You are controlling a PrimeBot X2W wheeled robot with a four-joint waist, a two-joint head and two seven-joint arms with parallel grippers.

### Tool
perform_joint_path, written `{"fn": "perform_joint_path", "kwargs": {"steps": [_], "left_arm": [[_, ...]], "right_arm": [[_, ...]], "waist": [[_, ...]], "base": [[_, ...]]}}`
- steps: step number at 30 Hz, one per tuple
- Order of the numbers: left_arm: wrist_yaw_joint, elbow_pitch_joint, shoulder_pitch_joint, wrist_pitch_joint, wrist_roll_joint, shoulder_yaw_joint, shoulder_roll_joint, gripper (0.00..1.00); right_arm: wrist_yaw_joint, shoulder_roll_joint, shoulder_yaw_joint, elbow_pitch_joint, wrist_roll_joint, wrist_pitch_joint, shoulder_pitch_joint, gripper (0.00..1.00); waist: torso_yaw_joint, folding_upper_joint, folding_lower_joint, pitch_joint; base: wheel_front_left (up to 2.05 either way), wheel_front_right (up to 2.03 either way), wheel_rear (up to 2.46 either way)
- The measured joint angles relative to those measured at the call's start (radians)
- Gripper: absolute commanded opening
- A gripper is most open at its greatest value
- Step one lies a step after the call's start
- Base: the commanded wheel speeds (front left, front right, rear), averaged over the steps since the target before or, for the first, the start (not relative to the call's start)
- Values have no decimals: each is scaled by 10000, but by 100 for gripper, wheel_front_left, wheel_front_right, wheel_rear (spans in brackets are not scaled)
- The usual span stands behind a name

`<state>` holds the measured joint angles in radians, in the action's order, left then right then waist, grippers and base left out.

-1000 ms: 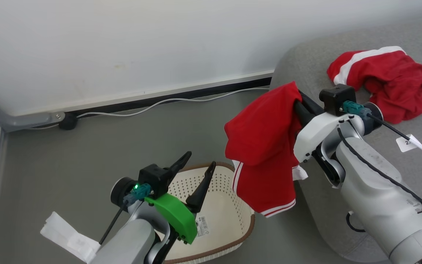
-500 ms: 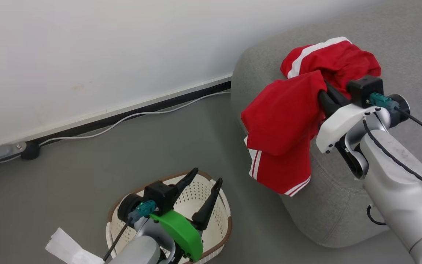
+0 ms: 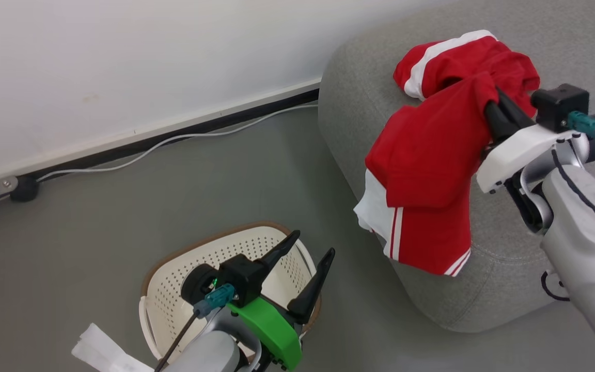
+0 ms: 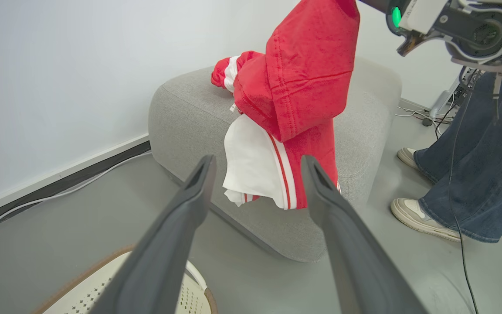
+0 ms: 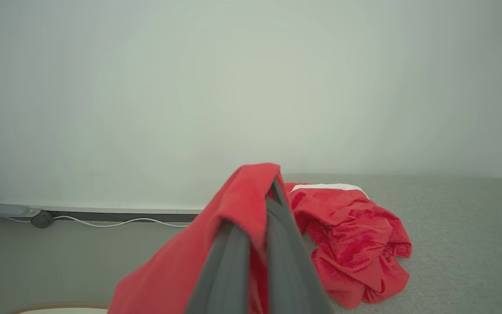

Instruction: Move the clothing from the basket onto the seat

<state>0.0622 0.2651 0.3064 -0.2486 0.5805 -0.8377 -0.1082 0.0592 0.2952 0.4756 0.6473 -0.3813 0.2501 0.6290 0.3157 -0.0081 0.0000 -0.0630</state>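
Observation:
My right gripper is shut on a red garment with white stripes, which hangs over the left edge of the light grey seat. The same held garment shows in the left wrist view, and in the right wrist view it drapes over my fingers. A second red garment with a white band lies crumpled on the seat top, just beyond the held one. The cream perforated basket stands on the floor at lower left. My left gripper hovers open above the basket, nothing between its fingers.
A white wall with a dark baseboard and a white cable runs behind. A person's legs in jeans and pale shoes stand right of the seat. Grey floor lies open left of the basket.
The head camera has swung, shifting the whole picture. My right gripper has carried the hanging red garment further over the seat, closer to the garment lying there. The left gripper stays open over the basket.

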Motion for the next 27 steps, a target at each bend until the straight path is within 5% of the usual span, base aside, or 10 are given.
{"fn": "perform_joint_path", "kwargs": {"steps": [11, 27], "left_arm": [[-69, -857, 738, 142, -520, -33, -159, 100], [-165, -2318, 1983, 911, -1154, 8, -554, 100]], "right_arm": [[-96, 1141, -815, -765, 48, -337, 2641, 0], [-963, 3480, -2644, -671, 50, -1340, 6276, 0]], "waist": [[-464, 0, 0, -1152], [-1270, 0, 0, -3255]], "base": [[0, 0, 0], [0, 0, 0]]}}
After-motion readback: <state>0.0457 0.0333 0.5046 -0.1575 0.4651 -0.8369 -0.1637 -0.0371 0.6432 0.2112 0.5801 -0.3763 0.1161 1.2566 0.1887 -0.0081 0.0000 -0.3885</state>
